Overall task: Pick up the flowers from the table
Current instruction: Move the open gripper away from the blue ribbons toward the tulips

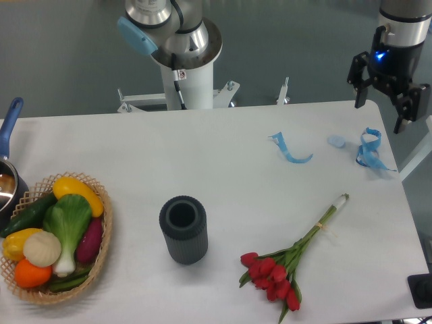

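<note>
Nearest the camera, the small bunch of red tulips with thin green stems tied together, the flowers (287,264), lies flat on the large white rectangular table (202,155), close to the front edge on the right side. Its red heads point toward the front and its pale stem ends angle away toward the back right. Just left of it, and apart from it, a dark grey ribbed cylindrical cup (183,229) stands upright with its mouth open to the top. At the front left sits a woven wicker basket (101,253) filled with toy vegetables, and behind it a dark saucepan with a blue handle (9,165) shows at the table's left edge.

Further back on the right, three light blue ribbon scraps (290,150) lie scattered on the tabletop, well apart from the bunch. Above the back right corner hangs the black two-finger gripper (386,98), its fingers spread and holding nothing. The arm's white base column (187,74) stands behind the table's middle.

By my reading, the reach has not begun: the claw is high and well away from the flowers. The next move likely calls for travelling forward and leftward, descending over the tied stems, and turning the fingers to straddle them crosswise, since thin stems lying flat leave little room above the tabletop.
</note>
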Motion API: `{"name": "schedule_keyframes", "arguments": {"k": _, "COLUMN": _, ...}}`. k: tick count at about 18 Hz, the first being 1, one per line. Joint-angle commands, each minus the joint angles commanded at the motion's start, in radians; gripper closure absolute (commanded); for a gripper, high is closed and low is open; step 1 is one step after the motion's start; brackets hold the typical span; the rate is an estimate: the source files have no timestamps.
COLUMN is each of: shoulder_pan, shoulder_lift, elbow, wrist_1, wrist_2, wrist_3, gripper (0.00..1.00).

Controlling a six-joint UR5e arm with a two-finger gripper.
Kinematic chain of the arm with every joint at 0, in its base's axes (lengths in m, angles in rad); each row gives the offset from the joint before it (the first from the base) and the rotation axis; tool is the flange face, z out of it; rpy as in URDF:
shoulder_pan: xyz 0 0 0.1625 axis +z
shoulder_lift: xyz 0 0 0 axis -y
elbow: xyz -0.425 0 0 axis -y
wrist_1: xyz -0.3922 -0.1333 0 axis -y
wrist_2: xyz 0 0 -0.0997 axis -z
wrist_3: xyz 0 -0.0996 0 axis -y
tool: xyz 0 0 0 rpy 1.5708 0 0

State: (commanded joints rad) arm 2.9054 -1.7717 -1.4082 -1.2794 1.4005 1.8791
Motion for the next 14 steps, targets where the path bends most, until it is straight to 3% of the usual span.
{"name": "schedule_keyframes", "arguments": {"k": 4, "shoulder_pan": -0.002, "shoulder_lift": 0.002, "elbow": -0.005, "wrist_1": -0.002, "wrist_2": 0.000, "wrist_3": -0.006, "gripper": 0.00}}
{"name": "schedule_keyframes", "arguments": {"k": 8, "shoulder_pan": -0.003, "shoulder_lift": 0.005, "elbow": -0.049, "wrist_1": 0.009, "wrist_2": -0.014, "wrist_3": -0.012, "gripper": 0.00}}
{"name": "schedule_keyframes", "arguments": {"k": 14, "shoulder_pan": -0.037, "shoulder_lift": -0.021, "elbow": -0.061, "wrist_1": 0.015, "wrist_2": -0.064, "wrist_3": -0.101, "gripper": 0.00}}
